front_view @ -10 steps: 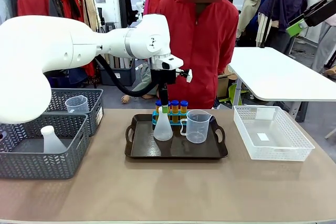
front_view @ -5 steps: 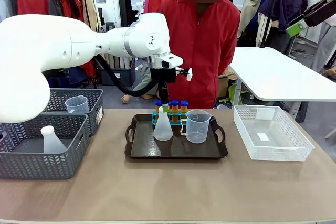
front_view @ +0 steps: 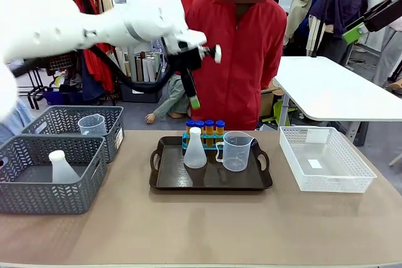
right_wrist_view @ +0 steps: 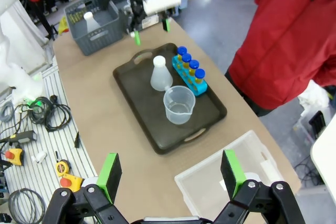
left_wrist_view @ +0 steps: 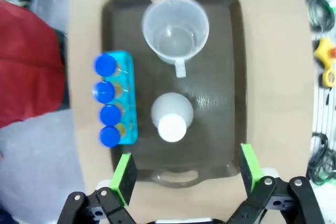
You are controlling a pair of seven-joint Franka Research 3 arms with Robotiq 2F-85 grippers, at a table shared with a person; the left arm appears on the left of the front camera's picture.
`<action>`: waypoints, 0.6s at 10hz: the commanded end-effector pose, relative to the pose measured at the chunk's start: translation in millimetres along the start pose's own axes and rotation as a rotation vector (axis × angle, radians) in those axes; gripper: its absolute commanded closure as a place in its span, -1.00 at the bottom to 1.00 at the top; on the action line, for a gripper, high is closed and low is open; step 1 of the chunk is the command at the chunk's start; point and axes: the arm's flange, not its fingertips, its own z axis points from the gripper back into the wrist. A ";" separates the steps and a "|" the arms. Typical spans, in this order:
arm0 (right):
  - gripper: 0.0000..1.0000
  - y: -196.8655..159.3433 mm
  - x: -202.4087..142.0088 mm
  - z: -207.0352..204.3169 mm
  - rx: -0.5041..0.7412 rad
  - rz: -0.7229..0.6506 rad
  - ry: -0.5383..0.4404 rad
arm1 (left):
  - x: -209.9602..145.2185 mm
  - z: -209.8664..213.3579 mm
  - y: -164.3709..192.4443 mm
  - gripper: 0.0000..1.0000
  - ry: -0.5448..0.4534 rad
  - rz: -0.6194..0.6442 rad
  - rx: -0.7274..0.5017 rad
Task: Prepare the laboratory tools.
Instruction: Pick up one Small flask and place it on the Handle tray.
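Brown bench (front_view: pixel 201 230) carries a dark tray (front_view: pixel 164 183) holding, side by side, the clear beaker (front_view: pixel 237 150) and the whitish flask (front_view: pixel 195 149), with the blue-capped orange tubes (front_view: pixel 204 127) racked behind them. Judged advice: lift the arm straight up, clear of the flask's neck (it looks easy to tip). Left pincer (left_wrist_view: pixel 185 169) hangs spread wide above the tray, empty; right pincer (right_wrist_view: pixel 170 174) also spread, empty.

White rounded arm casings, black cable loop (front_view: pixel 135 83), black grippers, green pads (left_wrist_view: pixel 125 171); red zip jacket (front_view: pixel 245 54).
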 end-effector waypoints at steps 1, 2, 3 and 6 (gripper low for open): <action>-1.00 0.9 1.0 1.0 0.010 0.007 -0.014 | -32.9 32.1 -34.6 -1.00 -0.107 -0.029 0.027; -1.00 0.9 1.0 1.0 0.010 0.007 -0.014 | -43.5 50.8 -35.6 -1.00 -0.151 -0.035 0.048; -1.00 0.9 1.0 1.0 0.010 0.007 -0.014 | -49.7 65.3 -40.4 -1.00 -0.162 -0.030 0.078; -1.00 0.9 1.0 1.0 0.010 0.007 -0.014 | -66.7 103.9 -56.9 -1.00 -0.179 -0.020 0.170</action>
